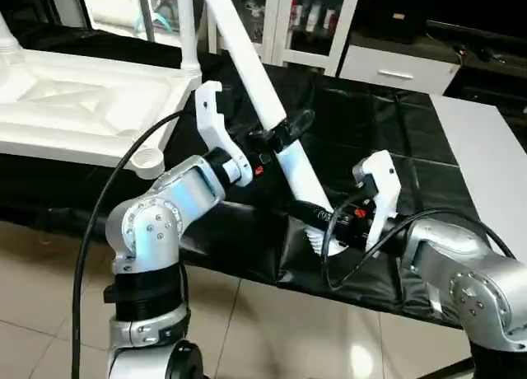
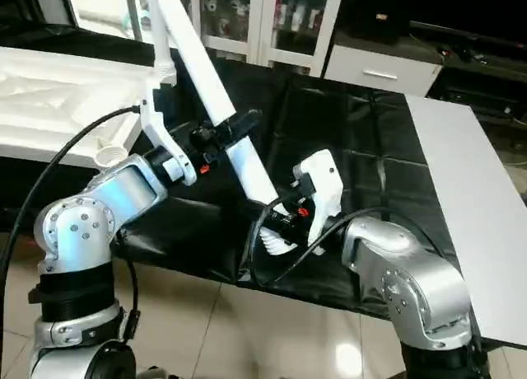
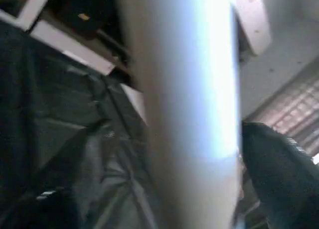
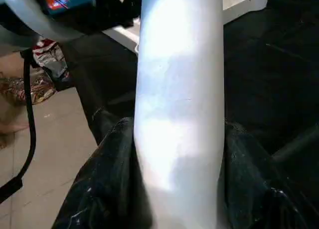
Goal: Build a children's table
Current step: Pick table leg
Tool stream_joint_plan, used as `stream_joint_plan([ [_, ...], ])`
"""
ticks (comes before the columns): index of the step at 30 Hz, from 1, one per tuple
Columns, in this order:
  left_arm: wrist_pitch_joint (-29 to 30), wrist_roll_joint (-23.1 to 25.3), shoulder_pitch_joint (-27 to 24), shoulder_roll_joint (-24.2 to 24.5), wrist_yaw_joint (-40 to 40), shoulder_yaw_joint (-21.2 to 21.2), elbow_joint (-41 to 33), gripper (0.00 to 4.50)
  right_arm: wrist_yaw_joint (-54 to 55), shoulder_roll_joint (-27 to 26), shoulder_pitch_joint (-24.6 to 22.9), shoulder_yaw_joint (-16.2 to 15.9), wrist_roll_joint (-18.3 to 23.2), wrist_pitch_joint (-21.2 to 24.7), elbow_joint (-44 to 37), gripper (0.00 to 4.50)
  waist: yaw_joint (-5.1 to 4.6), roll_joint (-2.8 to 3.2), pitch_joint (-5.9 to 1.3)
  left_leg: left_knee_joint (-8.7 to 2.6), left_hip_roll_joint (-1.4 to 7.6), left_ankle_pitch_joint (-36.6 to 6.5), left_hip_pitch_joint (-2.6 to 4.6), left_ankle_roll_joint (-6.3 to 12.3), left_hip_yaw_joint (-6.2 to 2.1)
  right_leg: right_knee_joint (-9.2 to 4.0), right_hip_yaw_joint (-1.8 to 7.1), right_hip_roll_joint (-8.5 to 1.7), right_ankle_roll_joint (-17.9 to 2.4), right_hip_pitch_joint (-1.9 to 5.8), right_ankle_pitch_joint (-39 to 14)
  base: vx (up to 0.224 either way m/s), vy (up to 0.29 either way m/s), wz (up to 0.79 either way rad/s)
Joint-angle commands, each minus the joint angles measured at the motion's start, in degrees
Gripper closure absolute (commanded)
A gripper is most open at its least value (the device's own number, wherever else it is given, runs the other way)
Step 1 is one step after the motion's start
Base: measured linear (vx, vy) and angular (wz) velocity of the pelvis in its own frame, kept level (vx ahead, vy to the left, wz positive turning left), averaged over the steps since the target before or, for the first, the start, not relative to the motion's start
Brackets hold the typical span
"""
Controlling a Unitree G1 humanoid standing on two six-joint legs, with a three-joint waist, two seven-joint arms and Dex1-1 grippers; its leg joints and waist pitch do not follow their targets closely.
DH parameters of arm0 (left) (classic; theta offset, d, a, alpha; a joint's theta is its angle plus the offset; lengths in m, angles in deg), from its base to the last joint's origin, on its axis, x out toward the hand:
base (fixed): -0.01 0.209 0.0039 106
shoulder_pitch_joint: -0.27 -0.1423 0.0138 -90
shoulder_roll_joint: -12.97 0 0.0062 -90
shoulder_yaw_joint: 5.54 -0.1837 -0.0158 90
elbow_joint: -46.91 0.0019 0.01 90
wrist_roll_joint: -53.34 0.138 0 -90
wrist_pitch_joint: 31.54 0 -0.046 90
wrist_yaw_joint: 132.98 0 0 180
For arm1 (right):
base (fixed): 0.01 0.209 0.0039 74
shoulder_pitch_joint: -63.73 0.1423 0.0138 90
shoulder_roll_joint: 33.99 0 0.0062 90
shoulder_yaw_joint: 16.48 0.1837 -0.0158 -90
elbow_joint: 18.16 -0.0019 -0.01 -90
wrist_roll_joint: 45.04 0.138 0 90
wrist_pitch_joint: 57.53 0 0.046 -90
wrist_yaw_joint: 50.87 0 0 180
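Item: white tube leg [image 1: 262, 95], one piece of the children's table. Lay on a steep slant, long axis running from its ribbed threaded end [image 1: 319, 241], low near the front edge of the black-covered table [image 1: 428, 181], up and away toward the back. Carried off the cloth, not resting on it, as far as could be judged.

Holder: right gripper [image 1: 323, 218], clenched on the leg just above the threaded end, a black finger [image 4: 107, 189] pressed to either side of the tube (half-closed span, matched to the tube's width).

Second attendant: left gripper [image 1: 280, 133], placed higher on the same leg, about midway along the visible length, fingers straddling the tube. One black finger [image 3: 279, 174] seen standing off from the white surface; jaws judged spread and released, no grip claimed.

Destination: white tabletop [image 1: 74, 107], upside down at the table's left end, X-ribbed underside up. Open round corner socket [image 1: 148, 158] at its near corner, just beside the left forearm; another leg [image 1: 188, 33] already upright at the next corner.

Governing relation: socket well to the left of the threaded end, the left arm nearer to it, the right arm holding the end that must enter. Leg judged to need swinging upright, thread downward, over that socket.
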Motion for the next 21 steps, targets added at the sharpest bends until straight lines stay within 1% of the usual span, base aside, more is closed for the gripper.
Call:
stream_joint_plan([
  [1,1.6,-0.9,1.1,0.1,-1.7,0.6,0.3,0.59,0.6,0.4,0.4,-0.2,0.3,-0.8,-0.7,2.59,0.08,1.04,-3.68,-4.52,0.72,-11.1,0.68,-1.05,-0.30,-4.45,1.74,-2.34,-6.8,2.85,-12.2,0.000,0.000,0.00],
  [2,2.4,-1.9,1.4,0.2,-2.1,1.6,0.1,0.59,0.8,0.0,0.7,-0.1,0.4,-0.7,-0.7,2.59,0.04,0.94,-3.80,-4.45,0.70,-10.8,0.70,-1.17,-0.30,-4.26,1.71,-2.31,-7.2,2.93,-11.4,0.000,0.000,0.00],
  [3,2.7,-2.3,1.5,0.3,-2.2,2.0,0.0,0.77,0.9,-0.1,0.9,-0.1,0.4,-0.8,-0.6,2.59,0.07,0.94,-3.80,-4.43,0.67,-10.5,0.66,-1.14,-0.31,-4.20,1.70,-2.33,-7.4,2.95,-10.9,0.000,0.000,0.00],
  [4,2.9,-2.4,1.5,0.6,-2.2,2.3,0.0,0.85,1.0,-0.2,1.0,-0.1,0.2,-0.9,-0.4,2.59,0.12,0.89,-3.74,-4.41,0.59,-10.4,0.61,-0.95,-0.24,-4.24,1.71,-2.32,-7.5,2.96,-11.0,0.000,0.000,0.00],
  [5,3.1,-2.6,1.6,1.1,-1.8,2.2,0.1,0.88,1.1,-0.4,1.3,-0.2,0.0,-1.1,0.1,2.59,0.28,1.10,-3.75,-4.44,0.60,-10.3,0.59,-0.87,-0.29,-4.23,1.71,-2.37,-7.5,2.98,-11.2,0.000,0.000,0.00],
  [7,3.5,-3.1,1.6,1.6,-1.6,2.1,0.0,0.95,1.2,-0.6,1.4,-0.5,-0.3,-1.6,0.5,2.59,0.27,1.21,-3.74,-4.47,0.63,-10.4,0.61,-0.90,-0.29,-4.29,1.69,-2.40,-7.5,2.92,-11.4,0.000,0.000,0.00],
  [8,3.5,-3.2,1.6,1.6,-1.6,2.1,0.0,1.22,1.2,-0.6,1.4,-0.6,-0.4,-1.7,0.6,2.59,0.17,1.35,-3.70,-4.50,0.61,-10.7,0.57,-1.02,-0.30,-4.33,1.68,-2.33,-7.5,2.92,-11.3,0.000,0.000,0.00],
  [9,3.7,-3.5,1.7,1.7,-1.7,2.2,-0.1,1.30,1.3,-0.7,1.5,-0.7,-0.4,-1.9,0.7,2.59,0.22,1.31,-3.74,-4.48,0.59,-10.8,0.58,-1.06,-0.31,-4.30,1.65,-2.35,-7.5,2.97,-11.4,0.000,0.000,0.00],
  [10,3.9,-3.9,1.8,1.7,-1.7,2.2,-0.2,1.30,1.4,-0.8,1.6,-0.8,-0.4,-2.0,0.8,2.59,0.34,1.01,-3.75,-4.49,0.62,-10.8,0.60,-1.01,-0.27,-4.23,1.65,-2.47,-7.5,2.96,-11.9,0.000,0.000,0.00],
  [11,4.3,-4.5,1.8,2.0,-1.0,1.7,-0.4,1.37,1.5,-1.2,1.8,-1.2,-0.3,-2.3,1.0,2.59,0.33,1.20,-3.76,-4.50,0.65,-10.6,0.58,-1.05,-0.30,-4.23,1.67,-2.46,-7.5,2.91,-11.8,0.000,0.000,0.00],
  [12,4.6,-4.6,2.0,2.1,-0.8,1.5,-0.4,1.48,1.5,-1.3,2.0,-1.4,-0.4,-2.5,1.3,2.59,0.44,0.94,-3.77,-4.53,0.63,-10.4,0.54,-1.06,-0.32,-4.15,1.62,-2.51,-7.4,2.99,-12.1,0.000,0.000,0.00],
  [13,4.7,-4.7,2.1,2.1,-0.8,1.5,-0.4,1.61,1.5,-1.3,2.1,-1.5,-0.4,-2.5,1.4,2.59,0.43,1.06,-3.76,-4.55,0.66,-10.4,0.57,-1.12,-0.31,-4.17,1.65,-2.52,-7.4,2.92,-12.2,0.000,0.000,0.00],
  [14,4.8,-4.8,2.2,2.1,-1.0,1.6,-0.3,1.61,1.5,-1.4,2.2,-1.6,-0.4,-2.6,1.6,2.59,0.39,1.14,-3.73,-4.52,0.65,-10.5,0.60,-1.19,-0.29,-4.23,1.66,-2.47,-7.3,2.88,-12.2,0.000,0.000,0.00],
  [15,4.9,-4.9,2.4,2.2,-1.2,1.8,-0.2,1.69,1.3,-1.3,2.4,-1.9,-0.6,-2.8,1.9,2.59,0.41,1.34,-3.73,-4.53,0.65,-10.5,0.63,-1.27,-0.32,-4.19,1.66,-2.47,-7.3,2.86,-12.1,0.000,0.000,0.00],
  [16,4.9,-5.2,2.7,2.5,-1.6,2.0,0.1,1.74,1.6,-1.4,2.8,-2.3,-1.3,-3.3,2.7,2.03,0.32,1.35,-3.72,-4.53,0.63,-10.6,0.58,-1.38,-0.28,-4.26,1.66,-2.44,-7.3,2.86,-11.9,0.000,0.000,0.00],
  [17,4.9,-5.3,2.8,2.6,-1.8,2.1,0.2,1.81,1.9,-1.4,2.9,-2.4,-1.6,-3.5,3.0,1.89,0.33,1.28,-3.74,-4.54,0.60,-10.7,0.58,-1.50,-0.30,-4.23,1.64,-2.45,-7.2,2.93,-11.8,0.000,0.000,0.00],
  [18,5.0,-5.5,3.1,2.9,-1.8,2.2,0.4,1.94,1.7,-1.6,3.3,-1.8,-0.9,-3.1,3.1,1.87,0.37,1.56,-3.77,-4.51,0.61,-10.7,0.62,-1.55,-0.30,-4.19,1.67,-2.46,-7.3,2.89,-11.6,0.000,0.000,0.00],
  [19,5.1,-5.6,3.4,3.1,-1.6,2.3,0.6,1.94,1.4,-1.6,3.5,-1.2,0.0,-2.6,3.0,1.87,0.31,1.40,-3.79,-4.52,0.57,-10.5,0.59,-1.49,-0.31,-4.16,1.65,-2.41,-7.3,3.00,-11.1,0.000,0.000,0.00],
  [20,5.1,-5.9,3.9,3.4,-1.6,2.4,1.1,2.13,1.1,-1.6,4.0,-0.4,0.9,-2.1,3.1,1.69,0.30,1.41,-3.87,-4.44,0.52,-10.1,0.62,-1.32,-0.28,-4.04,1.66,-2.37,-7.4,3.03,-10.2,0.000,0.000,0.00],
  [21,5.2,-6.0,4.0,3.5,-1.5,2.5,1.2,2.17,1.0,-1.6,4.1,-0.1,1.2,-2.0,3.1,1.57,0.34,1.46,-3.86,-4.46,0.52,-9.9,0.63,-1.28,-0.30,-4.00,1.64,-2.35,-7.4,3.02,-10.0,0.000,0.000,0.00],
])
